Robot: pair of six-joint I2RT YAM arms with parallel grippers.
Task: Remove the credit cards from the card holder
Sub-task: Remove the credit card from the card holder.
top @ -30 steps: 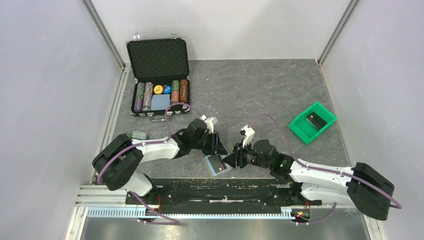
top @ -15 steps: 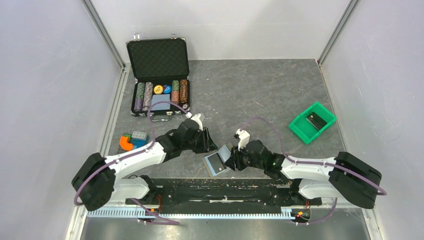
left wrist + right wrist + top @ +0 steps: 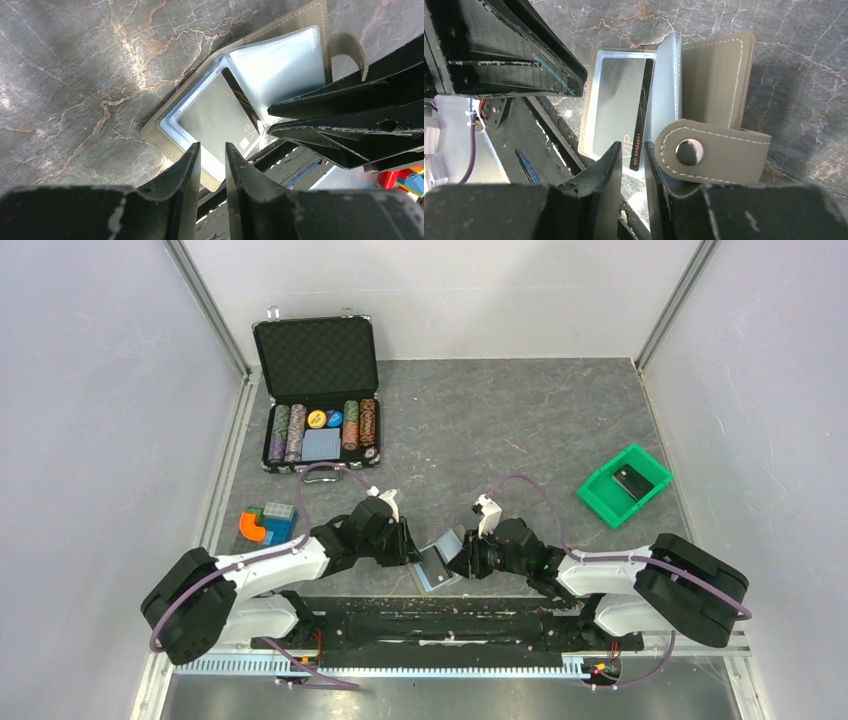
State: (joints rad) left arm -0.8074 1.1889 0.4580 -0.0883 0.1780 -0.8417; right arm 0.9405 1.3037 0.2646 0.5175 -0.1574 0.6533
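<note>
Left claw [image 3: 408, 545] and right claw [image 3: 462, 558] are set low on either side of the holder [image 3: 437, 565], which is spread open at the near edge of the surface [image 3: 520, 410]. The fingers of the left claw are held narrowly apart at the holder's near corner, and those of the right claw likewise over the edge of a card [image 3: 621, 100]. Whether anything is pinched cannot be told. The card is kept in a clear sleeve, and the snap strap [image 3: 714, 150] is unfastened.
</note>
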